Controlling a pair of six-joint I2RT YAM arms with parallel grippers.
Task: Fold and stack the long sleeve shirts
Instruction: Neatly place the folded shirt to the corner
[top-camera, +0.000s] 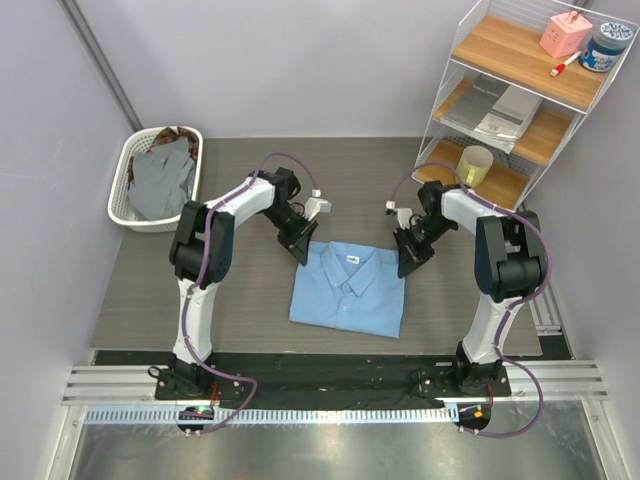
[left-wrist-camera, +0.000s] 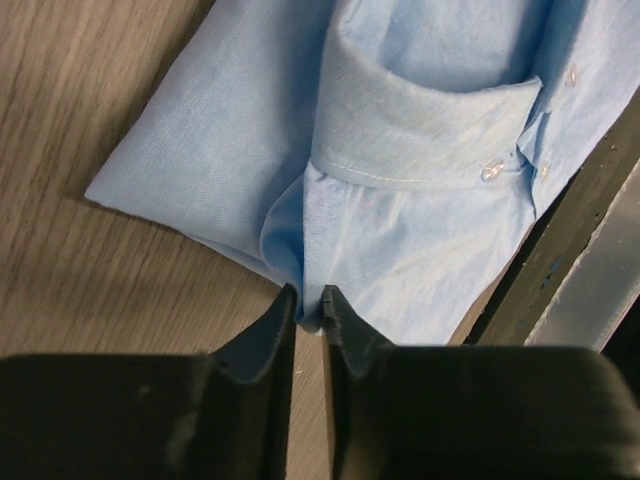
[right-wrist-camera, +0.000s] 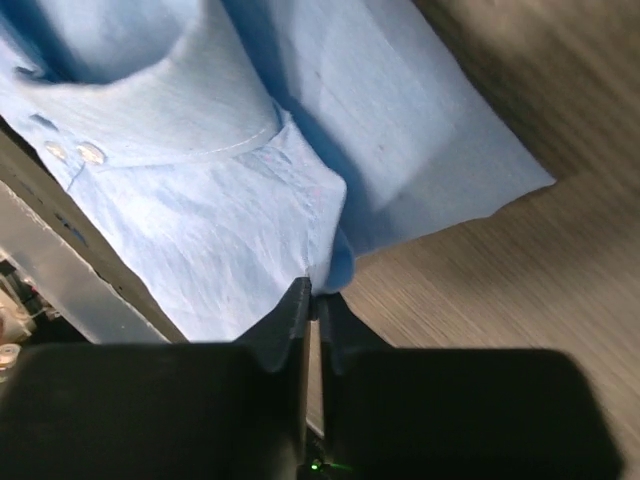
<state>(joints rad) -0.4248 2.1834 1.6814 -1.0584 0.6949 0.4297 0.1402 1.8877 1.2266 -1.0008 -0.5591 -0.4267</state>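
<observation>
My left pincer (left-wrist-camera: 310, 300) is closed down to a thin slit on a pinched-up ridge of the light blue shirt (top-camera: 348, 290), at the shirt's far left corner just beside the collar (left-wrist-camera: 420, 130). My right pincer (right-wrist-camera: 312, 295) is nearly shut too, its tips nipping a small fold of the same cloth at the far right corner. The shirt lies folded into a neat rectangle in the middle of the table (top-camera: 200, 300), between my two arms, front up, with the collar on the far side and the buttons fastened. The rest of the cloth lies flat on the wood; only the bits at my tips are bunched upward. Well apart, at the far left corner, a white basket (top-camera: 125, 190) holds a crumpled grey shirt (top-camera: 160, 180).
</observation>
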